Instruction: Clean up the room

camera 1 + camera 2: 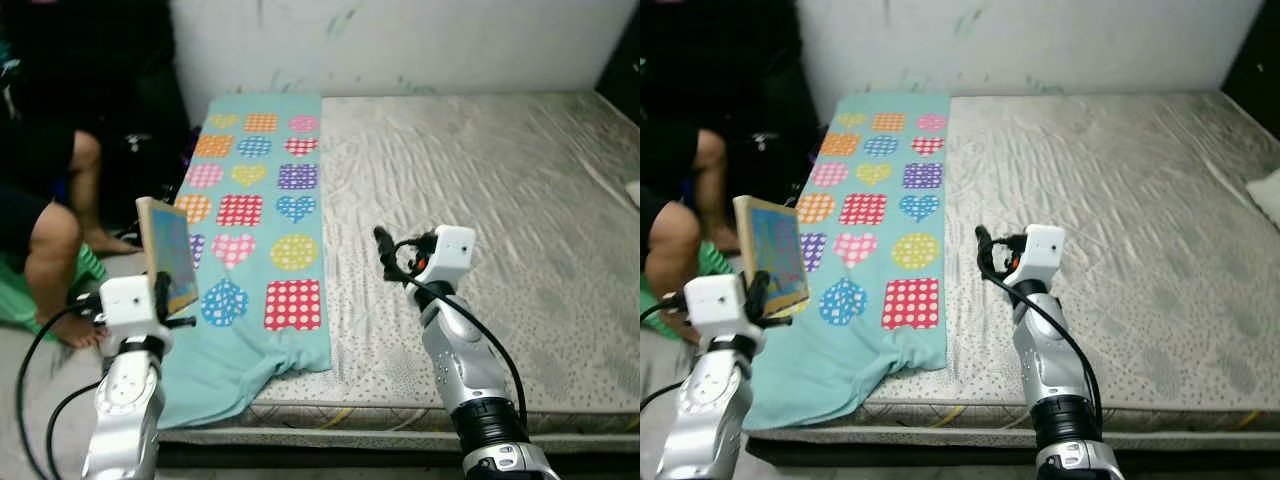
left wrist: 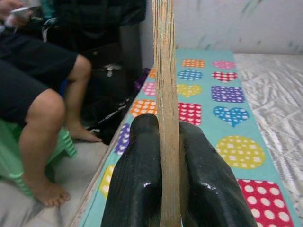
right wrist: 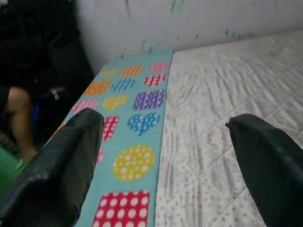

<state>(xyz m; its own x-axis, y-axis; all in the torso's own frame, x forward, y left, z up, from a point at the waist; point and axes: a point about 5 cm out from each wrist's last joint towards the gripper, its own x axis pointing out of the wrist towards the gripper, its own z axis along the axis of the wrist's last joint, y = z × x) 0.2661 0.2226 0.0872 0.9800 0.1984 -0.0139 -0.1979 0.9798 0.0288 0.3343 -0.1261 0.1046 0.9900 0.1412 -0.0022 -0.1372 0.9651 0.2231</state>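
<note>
While left tool pinches thin book upright off bed's left edge, teal patterned blanket lies just right of it; right tool, spread, hovers over mattress.

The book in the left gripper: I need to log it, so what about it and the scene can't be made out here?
- Book: title unreadable; cover too small in eye views, edge-on between the fingers in the left wrist view.
- Person: cut off by the frame edge.
- White object on the mattress: cropped, unidentifiable.
</note>
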